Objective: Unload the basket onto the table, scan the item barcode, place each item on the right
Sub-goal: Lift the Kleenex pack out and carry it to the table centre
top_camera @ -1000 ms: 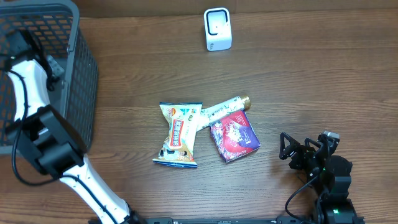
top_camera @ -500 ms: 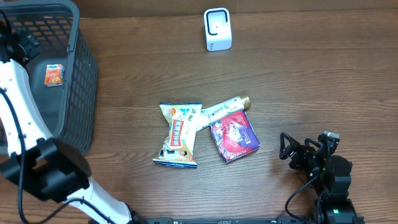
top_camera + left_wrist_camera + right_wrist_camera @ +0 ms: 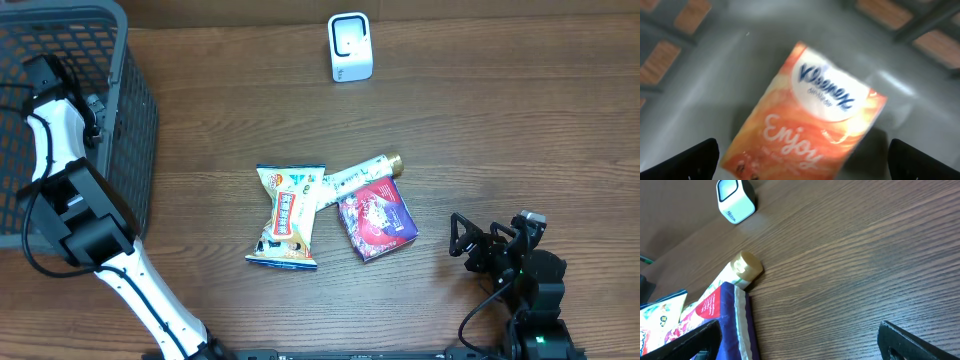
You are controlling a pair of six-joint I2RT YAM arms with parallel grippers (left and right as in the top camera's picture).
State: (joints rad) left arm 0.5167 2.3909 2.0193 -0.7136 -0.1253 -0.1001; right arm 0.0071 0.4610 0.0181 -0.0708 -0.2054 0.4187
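The left tool (image 3: 805, 150) hangs inside the wire basket (image 3: 135, 120), which stands well to the left of the scanner (image 3: 350, 46) and a little nearer the robot. Its two fingers are spread wide and grip nothing. Just below it, an orange tissue pack (image 3: 810, 120) lies tilted on the grey basket floor, printed face up. The left wrist view is blurred, so it is unclear whether the pack touches either finger. The overhead view does not show the pack, as the arm covers that spot.

The white scanner stands upright at the far edge of the wooden surface (image 3: 520, 120). Three more items lie together in front of it, towards the robot: a yellow snack bag (image 3: 287, 216), a slim tube (image 3: 360, 172) with a gold cap, and a red and purple packet (image 3: 376, 220). The tube rests against both the bag and the packet.

The right tool (image 3: 800, 327) sits low, near the robot's side, well in front of the scanner and to its right. Its fingers are also wide apart, with only bare wood between them.
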